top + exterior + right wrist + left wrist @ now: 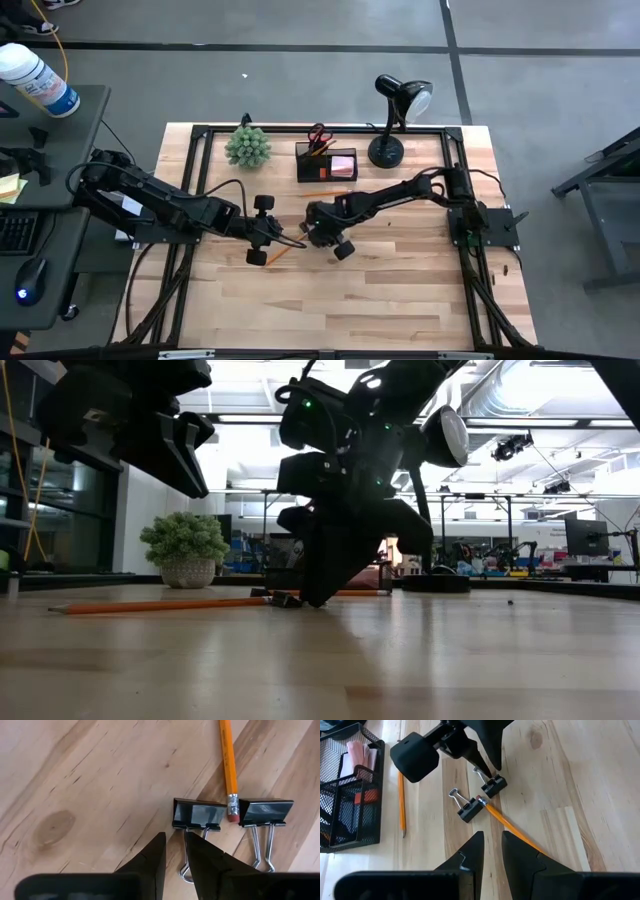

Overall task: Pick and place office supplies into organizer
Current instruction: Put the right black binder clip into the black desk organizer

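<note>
- Wooden bench (400,290) under bright shop lights, mesh organizer (326,163) at the back.
- Right end effector (172,851) nearly shut, over a binder clip (198,814) wire.
- Left end effector (491,850) slightly apart, empty, above the pencil (512,827).

I see two clips (470,810) (493,785) side by side on the tabletop (400,290), a pencil's (512,829) end between them, the organizer (326,163) behind.

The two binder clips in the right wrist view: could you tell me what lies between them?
The pencil's eraser end lies between the two binder clips; the left wrist view confirms it.
</note>
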Robot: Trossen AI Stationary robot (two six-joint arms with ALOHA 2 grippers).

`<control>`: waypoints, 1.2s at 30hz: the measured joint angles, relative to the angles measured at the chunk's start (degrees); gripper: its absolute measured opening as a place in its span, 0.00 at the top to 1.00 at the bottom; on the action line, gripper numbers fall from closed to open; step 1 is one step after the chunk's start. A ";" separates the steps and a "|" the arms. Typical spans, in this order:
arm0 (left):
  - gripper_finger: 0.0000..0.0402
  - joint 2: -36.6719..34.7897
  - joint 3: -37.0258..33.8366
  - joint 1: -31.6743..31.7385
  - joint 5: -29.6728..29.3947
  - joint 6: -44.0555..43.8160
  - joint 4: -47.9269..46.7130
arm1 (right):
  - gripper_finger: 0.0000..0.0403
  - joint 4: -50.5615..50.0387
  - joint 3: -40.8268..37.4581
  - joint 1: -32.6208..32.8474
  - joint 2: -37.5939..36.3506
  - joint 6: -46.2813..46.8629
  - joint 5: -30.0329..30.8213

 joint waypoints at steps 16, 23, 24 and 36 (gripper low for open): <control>0.86 0.00 0.00 0.02 0.00 0.08 -0.01 | 0.82 -3.63 3.21 -1.22 0.35 -2.67 2.59; 0.86 0.00 0.00 0.01 -0.02 0.45 -0.03 | 0.82 -4.18 2.78 -2.11 0.26 -3.90 0.52; 0.86 0.00 0.00 0.02 -0.02 0.45 -0.02 | 0.82 -4.00 2.77 -2.11 0.26 -3.93 0.47; 0.86 0.00 0.00 0.01 -0.02 0.45 -0.14 | 0.82 -2.44 2.93 -2.22 1.93 -3.96 -2.48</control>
